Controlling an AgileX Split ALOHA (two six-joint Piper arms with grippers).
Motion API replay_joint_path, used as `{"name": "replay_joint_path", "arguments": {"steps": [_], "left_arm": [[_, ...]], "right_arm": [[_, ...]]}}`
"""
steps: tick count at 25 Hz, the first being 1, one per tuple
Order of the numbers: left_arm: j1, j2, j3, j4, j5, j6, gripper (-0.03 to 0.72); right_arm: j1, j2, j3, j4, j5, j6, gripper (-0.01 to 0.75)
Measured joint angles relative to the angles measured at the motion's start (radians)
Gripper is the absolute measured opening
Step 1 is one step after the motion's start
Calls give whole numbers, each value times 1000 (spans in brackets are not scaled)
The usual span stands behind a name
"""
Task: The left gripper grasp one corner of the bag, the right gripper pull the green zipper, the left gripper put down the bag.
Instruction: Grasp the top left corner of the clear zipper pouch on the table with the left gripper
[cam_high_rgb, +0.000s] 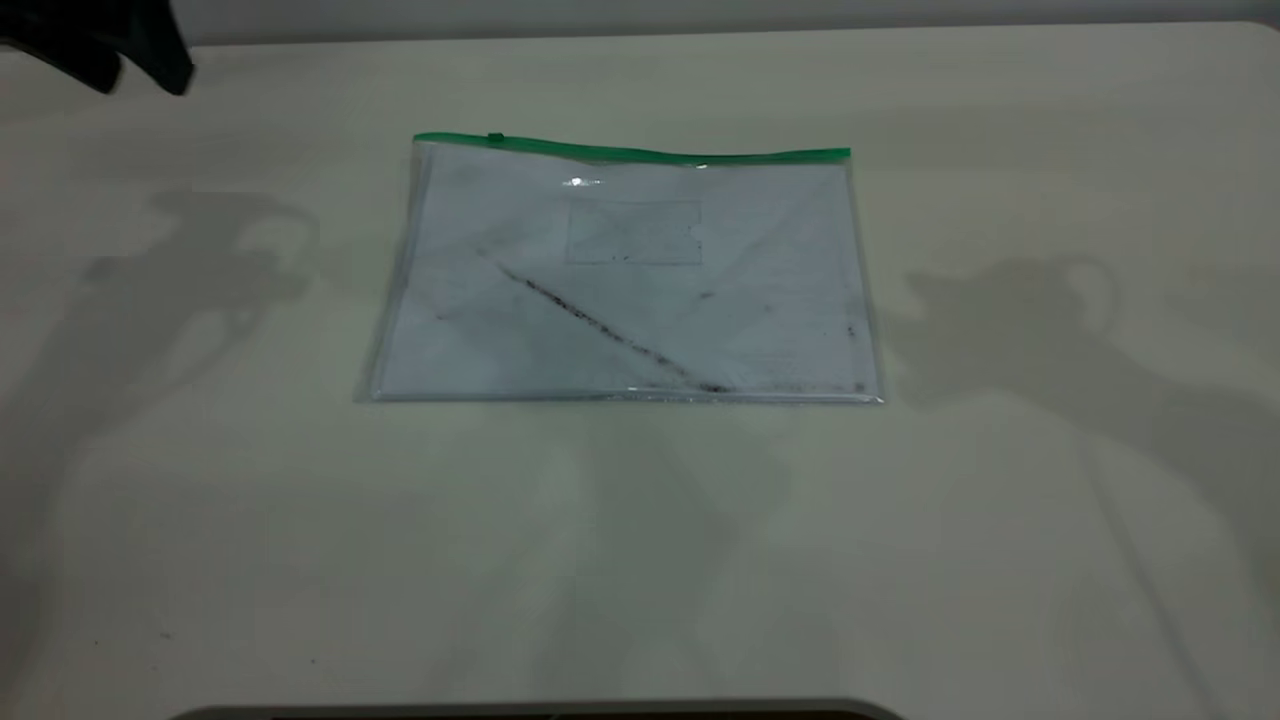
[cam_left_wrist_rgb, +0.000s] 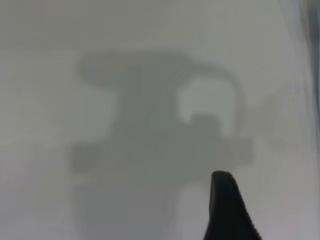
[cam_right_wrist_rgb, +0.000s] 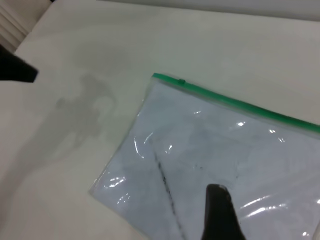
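Observation:
The bag (cam_high_rgb: 625, 290) lies flat on the table, with its white sheet and dark diagonal smudge showing. The green zipper (cam_high_rgb: 640, 152) runs along its far edge, with the slider tab (cam_high_rgb: 495, 137) near the left end. My left gripper (cam_high_rgb: 100, 45) is high at the far left corner, well away from the bag; its wrist view (cam_left_wrist_rgb: 227, 210) shows bare table, shadow and the bag's edge at the right. My right gripper (cam_right_wrist_rgb: 217, 215) is out of the exterior view; its wrist view shows it above the bag (cam_right_wrist_rgb: 225, 150), with the zipper (cam_right_wrist_rgb: 240, 104) and tab (cam_right_wrist_rgb: 182, 81) beyond.
The cream table (cam_high_rgb: 640, 560) carries the arms' shadows left and right of the bag. A dark rim (cam_high_rgb: 540, 710) shows at the near edge. A dark part of the left arm (cam_right_wrist_rgb: 17, 70) shows in the right wrist view.

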Motion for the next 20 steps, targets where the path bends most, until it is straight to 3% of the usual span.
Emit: {"name": "replay_joint_path", "arguments": {"steps": [12, 20], "left_arm": [[25, 419, -397, -696, 178, 647, 497], [25, 573, -567, -763, 220, 746, 497]], "right_arm": [[0, 35, -1, 2, 0, -6, 524], [0, 35, -1, 2, 0, -7, 524]]}}
